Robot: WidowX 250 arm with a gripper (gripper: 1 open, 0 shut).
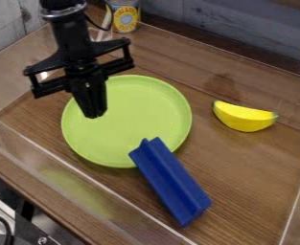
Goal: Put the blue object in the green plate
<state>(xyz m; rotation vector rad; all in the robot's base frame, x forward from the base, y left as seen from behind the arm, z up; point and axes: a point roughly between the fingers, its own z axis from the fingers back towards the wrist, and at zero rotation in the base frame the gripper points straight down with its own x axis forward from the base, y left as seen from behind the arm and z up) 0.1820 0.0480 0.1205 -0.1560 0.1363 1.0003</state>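
The blue object [169, 180] is a long deep-blue block lying on the wooden table, its upper end resting at the near rim of the green plate [146, 110]. The plate is round, lime green and holds nothing. My gripper [93, 110] hangs pointing down over the plate's left part, its black fingers shut together with nothing between them. It is well apart from the block, up and to the left of it.
A yellow banana-shaped object [244, 116] lies on the table to the right of the plate. Clear plastic walls [24, 153] ring the work area. A small yellow-labelled item [124, 17] stands at the back.
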